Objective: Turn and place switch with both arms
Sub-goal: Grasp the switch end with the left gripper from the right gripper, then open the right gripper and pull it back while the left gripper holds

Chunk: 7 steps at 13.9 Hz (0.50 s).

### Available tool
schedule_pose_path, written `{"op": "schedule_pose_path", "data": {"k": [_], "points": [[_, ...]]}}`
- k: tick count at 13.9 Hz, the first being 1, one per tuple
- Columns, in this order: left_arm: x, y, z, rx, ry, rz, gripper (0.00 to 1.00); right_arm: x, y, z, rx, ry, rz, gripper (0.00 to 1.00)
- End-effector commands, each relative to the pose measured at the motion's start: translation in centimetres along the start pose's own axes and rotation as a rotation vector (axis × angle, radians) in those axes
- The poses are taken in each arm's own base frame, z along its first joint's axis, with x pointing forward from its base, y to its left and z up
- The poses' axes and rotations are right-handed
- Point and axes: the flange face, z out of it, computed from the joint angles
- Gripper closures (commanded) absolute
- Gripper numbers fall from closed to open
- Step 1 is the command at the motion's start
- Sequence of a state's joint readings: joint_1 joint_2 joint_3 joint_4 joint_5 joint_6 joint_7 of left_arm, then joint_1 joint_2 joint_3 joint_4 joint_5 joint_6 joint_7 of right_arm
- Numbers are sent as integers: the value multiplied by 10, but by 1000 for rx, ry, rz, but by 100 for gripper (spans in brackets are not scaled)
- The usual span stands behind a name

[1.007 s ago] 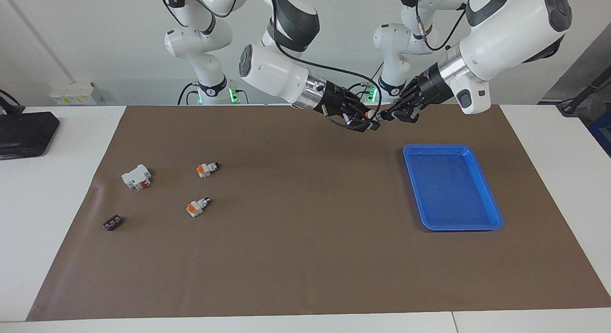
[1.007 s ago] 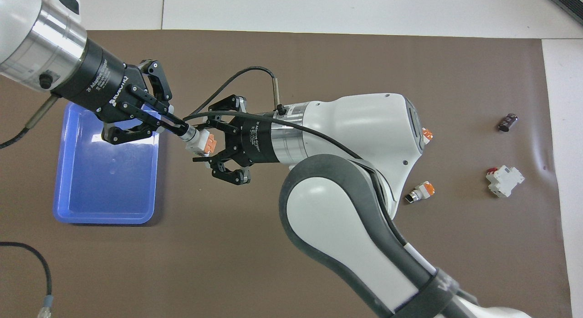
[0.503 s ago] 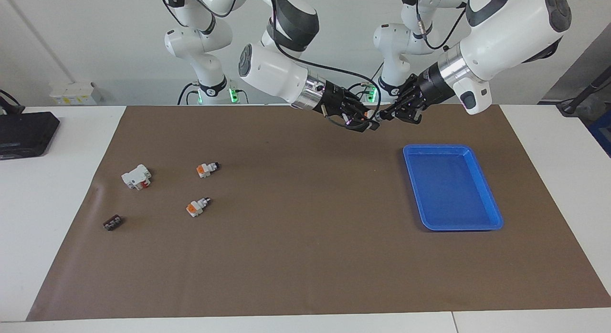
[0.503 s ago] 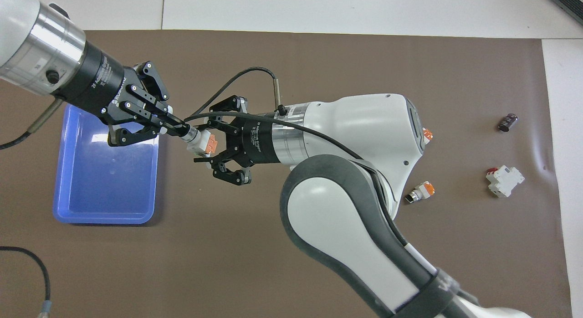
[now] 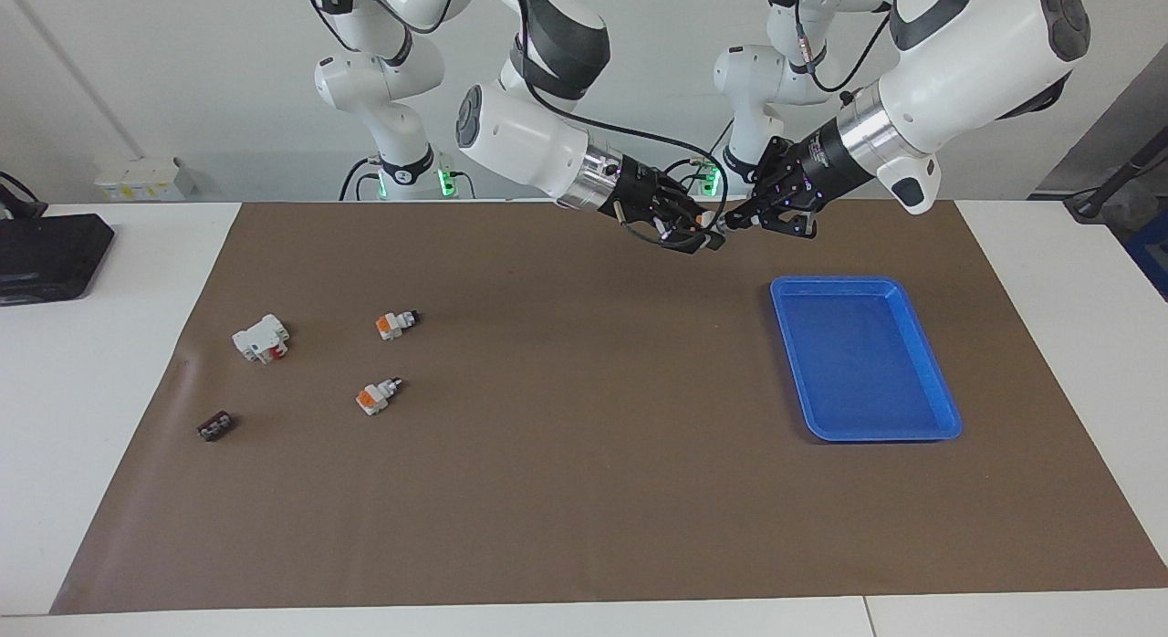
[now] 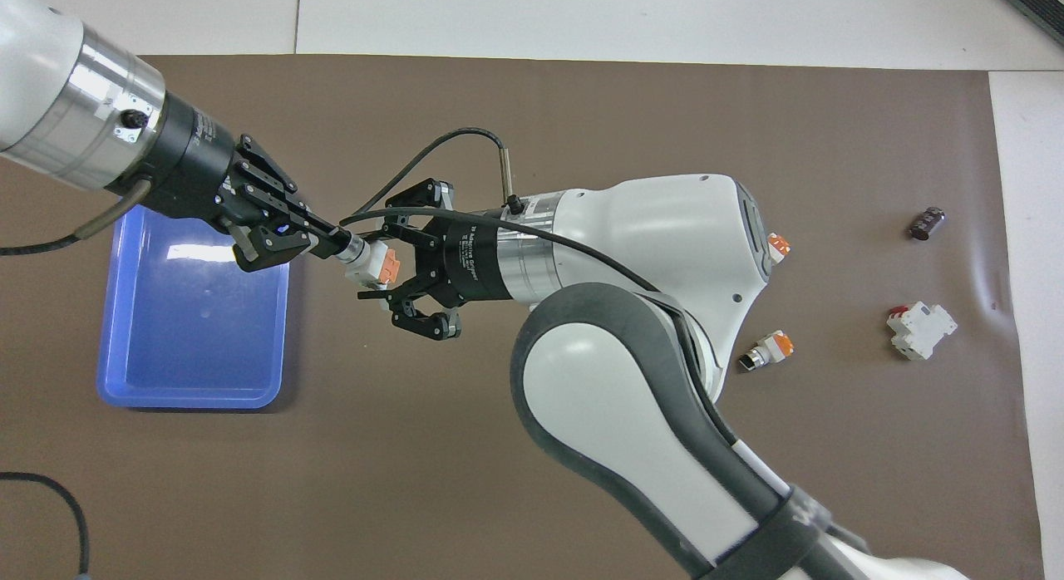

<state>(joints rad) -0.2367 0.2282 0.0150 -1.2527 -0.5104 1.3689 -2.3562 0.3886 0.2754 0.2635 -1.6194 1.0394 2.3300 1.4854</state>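
Orange-blocked switch [image 6: 371,263] gripped between right hand [image 6: 384,268] and left hand [image 6: 328,241].

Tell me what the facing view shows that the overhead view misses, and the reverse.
Facing only: both arm bases, and the whole orange-and-white selector switch farther from the robots, which the right arm mostly covers from overhead.

Overhead only: the held switch's orange block and silver collar, the right gripper shut on its body, the left gripper shut on its knob end.

Both: blue plastic tray, white block with red part, small dark piece, second loose switch.
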Motion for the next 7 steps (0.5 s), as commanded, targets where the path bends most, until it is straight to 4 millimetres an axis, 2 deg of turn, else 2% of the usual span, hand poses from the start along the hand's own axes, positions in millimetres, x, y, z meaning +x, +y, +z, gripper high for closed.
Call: {"op": "schedule_pose_path", "data": {"k": [1, 5, 7], "points": [[6, -1, 16, -21, 8, -244, 100, -16, 1, -7, 15, -28, 5, 100], [9, 4, 14, -36, -18, -519, 100, -16, 1, -7, 15, -29, 6, 100], [21, 9, 16, -30, -19, -637, 100, -16, 1, -7, 15, -29, 6, 100]]}}
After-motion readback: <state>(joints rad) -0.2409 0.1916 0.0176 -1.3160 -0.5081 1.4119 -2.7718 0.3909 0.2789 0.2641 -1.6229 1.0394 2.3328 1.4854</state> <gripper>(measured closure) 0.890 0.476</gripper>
